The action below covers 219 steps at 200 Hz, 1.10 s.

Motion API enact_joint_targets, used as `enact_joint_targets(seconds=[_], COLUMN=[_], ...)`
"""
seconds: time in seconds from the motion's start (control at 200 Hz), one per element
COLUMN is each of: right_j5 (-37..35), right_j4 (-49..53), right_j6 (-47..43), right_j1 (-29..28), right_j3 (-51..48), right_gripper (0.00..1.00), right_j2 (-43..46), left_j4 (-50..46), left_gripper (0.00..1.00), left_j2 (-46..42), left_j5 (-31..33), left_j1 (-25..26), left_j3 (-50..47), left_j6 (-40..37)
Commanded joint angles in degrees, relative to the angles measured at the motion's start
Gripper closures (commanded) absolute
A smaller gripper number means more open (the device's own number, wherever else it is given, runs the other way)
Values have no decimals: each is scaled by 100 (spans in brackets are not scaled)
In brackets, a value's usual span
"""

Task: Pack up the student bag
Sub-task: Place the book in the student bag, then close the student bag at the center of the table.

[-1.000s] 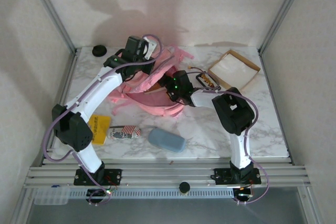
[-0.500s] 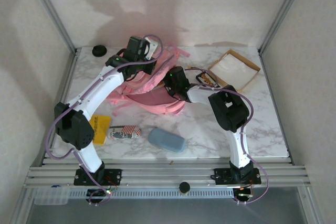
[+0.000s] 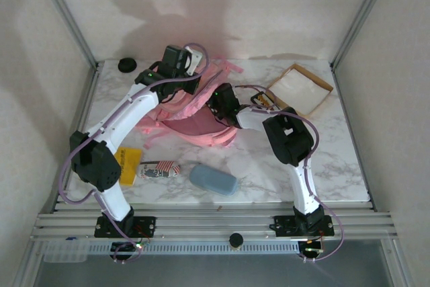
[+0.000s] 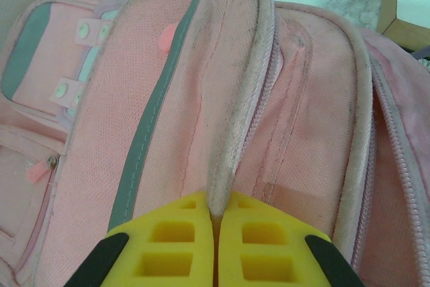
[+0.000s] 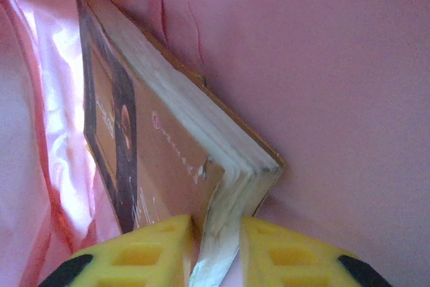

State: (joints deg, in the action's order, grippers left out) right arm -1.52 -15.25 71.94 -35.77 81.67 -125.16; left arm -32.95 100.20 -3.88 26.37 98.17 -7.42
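Left jaws pinch the rim of the soft pink fabric backpack [image 4: 168, 99]. Right jaws clamp a brown paperback book [image 5: 154, 146] inside it. The blue-grey oval case [image 3: 212, 179] beside it is not yet packed.

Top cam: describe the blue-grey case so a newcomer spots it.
Find the pink backpack on the table, then look toward the near edge. Three small things lie there in a row; the case is the rightmost, plain blue-grey and rounded, unlike the patterned pouch and yellow item on its left.

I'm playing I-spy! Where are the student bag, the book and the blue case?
student bag [image 3: 198, 128]: top view, its pink body.
book [image 5: 156, 158]: right wrist view, its brown cover.
blue case [image 3: 213, 179]: top view, its middle.
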Motion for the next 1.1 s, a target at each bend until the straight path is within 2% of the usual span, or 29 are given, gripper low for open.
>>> enact_joint_targets(seconds=[0.0, 0.075, 0.21, 0.431, 0.701, 0.801, 0.966, 1.092], right_j5=[-163, 31, 207, 390, 877, 595, 520, 460], right_j4=[-115, -369, -159, -91, -361, -186, -544, -54], right_j6=[-333, -497, -1033, -1487, -1906, -2153, -2234, -2507], right_j1=[100, 150, 184, 184, 176, 193, 337, 498], right_j3=[152, 101, 281, 492, 1255, 640, -1318, -2185], right_gripper=[79, 89, 100, 100, 91, 86, 75, 69], right_j2=[-25, -56, -113, -375, -865, -245, 1260, 2442], left_j4=[511, 505, 498, 523, 520, 544, 797, 1112], left_gripper=[100, 100, 100, 100, 100, 100, 100, 100], left_j2=[-126, -125, -116, -135, -75, -88, -106, -167], left_j5=[-179, -191, -167, -201, -247, -208, -311, -438], left_j1=[26, 26, 26, 25, 26, 21, 26, 25], left_j3=[400, 414, 426, 389, 405, 312, -179, -703], left_j6=[83, 101, 83, 91, 109, 241, 659, 1102])
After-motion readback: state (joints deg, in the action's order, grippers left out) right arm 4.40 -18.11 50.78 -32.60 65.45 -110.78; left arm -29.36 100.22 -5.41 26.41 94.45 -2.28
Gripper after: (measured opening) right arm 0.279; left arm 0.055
